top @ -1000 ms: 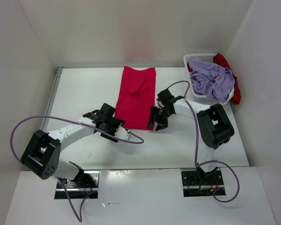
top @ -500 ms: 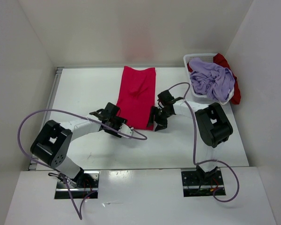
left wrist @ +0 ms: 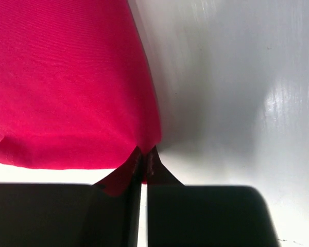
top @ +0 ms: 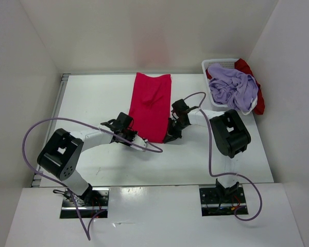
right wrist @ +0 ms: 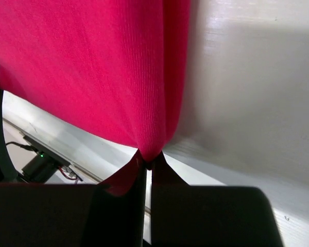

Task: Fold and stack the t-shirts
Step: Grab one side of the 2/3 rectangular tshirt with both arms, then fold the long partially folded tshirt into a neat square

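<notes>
The magenta-pink t-shirt [top: 150, 105] lies at the centre of the surface [top: 92, 103], already narrowed to a long strip running from 12 o'clock to 6 o'clock. The left fingers [left wrist: 195, 216] are clenched on the strip's 7 o'clock corner. The right fingers [right wrist: 206, 216] are clenched on its 5 o'clock corner. Both wrist views show only a small peak of cloth nipped between the closed pads, with the rest of the shirt flat beyond.

At 2 o'clock the white basket [top: 212, 64] holds the lavender t-shirt [top: 232, 87], with the dark red t-shirt [top: 258, 100] hanging over its far side. No cream one can be seen.

The step in hand looks like carrying the near hem toward 12 o'clock to halve the strip.

- **Slipping grip:** each hold is shallow, so a quick lift or the drag of the cloth could pull a corner free and drop one side.
- **Missed layers:** the pictures do not show whether every layer is in the pinch. If only the top one is, the strip would open out as it rises.
- **Uneven travel:** if one arm travels faster than the other, the fold would come out skewed.
- **Cable snag:** the left arm's purple cable [top: 154, 150] lies just beside the near hem and could snag it.
</notes>
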Available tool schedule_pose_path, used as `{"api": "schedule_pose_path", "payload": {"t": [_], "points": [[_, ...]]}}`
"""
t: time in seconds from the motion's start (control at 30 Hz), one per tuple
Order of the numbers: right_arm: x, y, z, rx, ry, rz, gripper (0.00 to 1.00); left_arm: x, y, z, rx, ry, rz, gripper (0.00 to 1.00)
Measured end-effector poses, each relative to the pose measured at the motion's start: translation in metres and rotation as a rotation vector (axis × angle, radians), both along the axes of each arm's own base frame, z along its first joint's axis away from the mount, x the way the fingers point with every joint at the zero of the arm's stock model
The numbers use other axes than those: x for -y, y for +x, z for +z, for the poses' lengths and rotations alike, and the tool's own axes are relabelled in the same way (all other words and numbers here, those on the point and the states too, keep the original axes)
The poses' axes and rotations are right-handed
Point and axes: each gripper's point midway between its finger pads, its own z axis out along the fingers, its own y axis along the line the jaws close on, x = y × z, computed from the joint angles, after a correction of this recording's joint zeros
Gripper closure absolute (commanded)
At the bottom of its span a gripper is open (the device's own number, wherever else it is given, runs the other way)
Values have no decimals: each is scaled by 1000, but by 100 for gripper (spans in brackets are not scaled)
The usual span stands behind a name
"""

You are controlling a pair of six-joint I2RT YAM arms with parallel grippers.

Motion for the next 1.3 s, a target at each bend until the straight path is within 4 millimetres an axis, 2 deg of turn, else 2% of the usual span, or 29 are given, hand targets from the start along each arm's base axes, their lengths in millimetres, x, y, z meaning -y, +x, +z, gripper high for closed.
{"api": "schedule_pose_path", "payload": {"t": [0.2,0.27,0.37,0.53,0.7,0.87,0.97,1.13,1.2,1.3], "points": [[3,0,2,15,-12,9,100,3,-8,1,-28,2,-15,100],[7,-3,4,22,-25,13,100,7,-18,2,-48,15,-35,100],[15,-19,9,16,-50,25,100,17,-43,8,-87,32,-75,100],[17,-65,23,-4,-77,97,100,19,-87,23,-163,55,-97,100],[4,-123,51,-6,-66,218,100,11,-128,43,-260,89,-105,100],[0,-166,80,-33,-43,289,100,13,-154,85,-349,69,-119,100],[2,-183,99,-57,-13,292,100,17,-165,113,-395,24,-120,100],[1,-189,127,-73,23,289,100,27,-169,149,-449,-81,-63,100],[-1,-186,135,-68,39,286,100,29,-159,161,-464,-138,-7,100],[3,-168,145,-63,79,249,100,27,-129,170,-484,-220,117,100]]}}
